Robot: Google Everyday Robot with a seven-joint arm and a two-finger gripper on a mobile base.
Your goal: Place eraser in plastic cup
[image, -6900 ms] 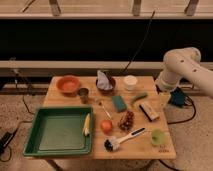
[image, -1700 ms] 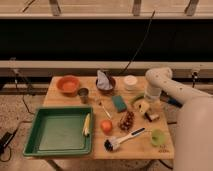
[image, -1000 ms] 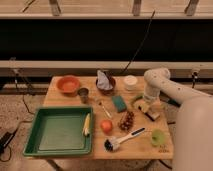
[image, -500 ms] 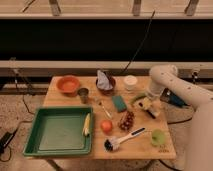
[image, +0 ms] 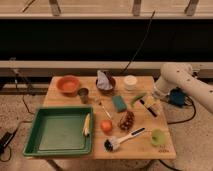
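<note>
The eraser (image: 149, 106), a small cream block with a dark edge, is held in my gripper above the right side of the wooden table (image: 65, 105), just right of a green oblong item (image: 138, 98). My gripper (image: 153, 98) reaches down from the white arm (image: 175, 77) at the right and sits right at the eraser's far end, partly covering it. The light-green plastic cup (image: 158, 137) stands upright at the table's front right corner, well in front of the gripper.
A teal sponge (image: 119, 103), white tub (image: 130, 81), dark bowl with cloth (image: 105, 82), dark metal cup (image: 83, 93) and orange bowl (image: 67, 84) stand behind. Grapes (image: 127, 120), an orange (image: 106, 126) and a dish brush (image: 122, 139) lie in front. A green tray (image: 55, 131) holds a banana (image: 86, 124).
The arm came in from the right and lowered to the eraser. In the last second its bulky near link swung back to the right, while the gripper lifted the eraser.
</note>
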